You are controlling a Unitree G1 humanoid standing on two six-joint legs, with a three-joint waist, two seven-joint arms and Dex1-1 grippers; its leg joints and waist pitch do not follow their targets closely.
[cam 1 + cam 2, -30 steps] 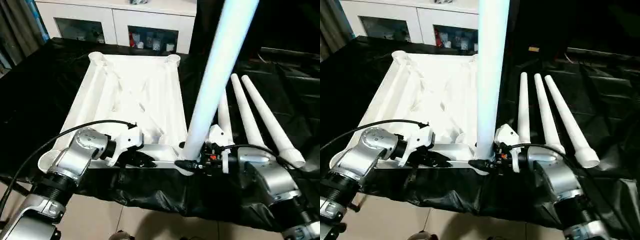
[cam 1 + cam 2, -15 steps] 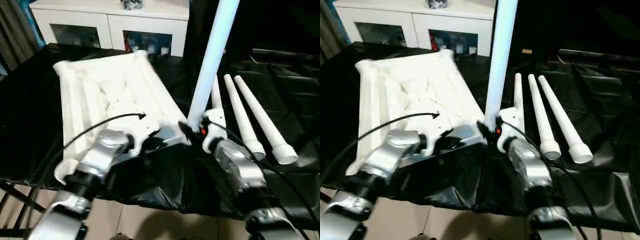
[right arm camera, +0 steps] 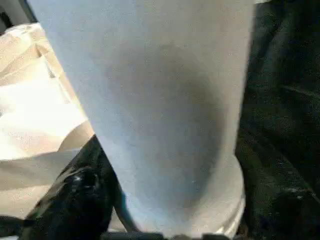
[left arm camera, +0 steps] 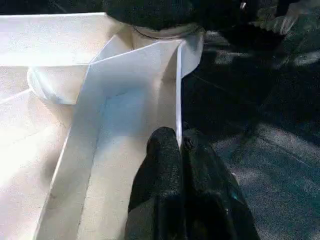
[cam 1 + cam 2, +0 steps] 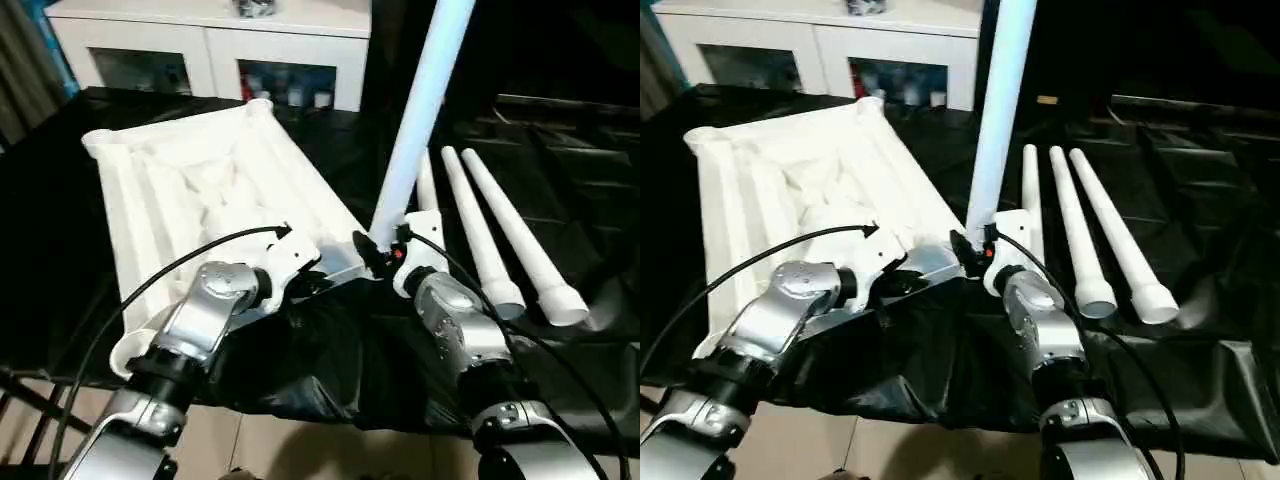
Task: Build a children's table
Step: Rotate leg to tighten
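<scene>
While the one table top (image 5: 190, 190) lies underside-up on the black-draped surface (image 5: 560, 170), you see four tube legs: one upright leg (image 5: 420, 110) stands in the near corner socket, and three loose legs (image 5: 500, 235) lie side by side just to its right. Your left end effector (image 4: 180, 145) is clamped on the top's near rim. Your right end effector (image 5: 378, 255) grips the upright leg's base. One white cabinet (image 5: 210, 45) stands behind.

The white table top (image 5: 190, 190) lies upside down on black sheeting, ribs up, turned askew. One tube leg (image 5: 420, 110) stands upright in its near corner socket (image 3: 220, 205), seemingly seated. Three more legs (image 5: 500, 235) lie side by side just beside it.
</scene>
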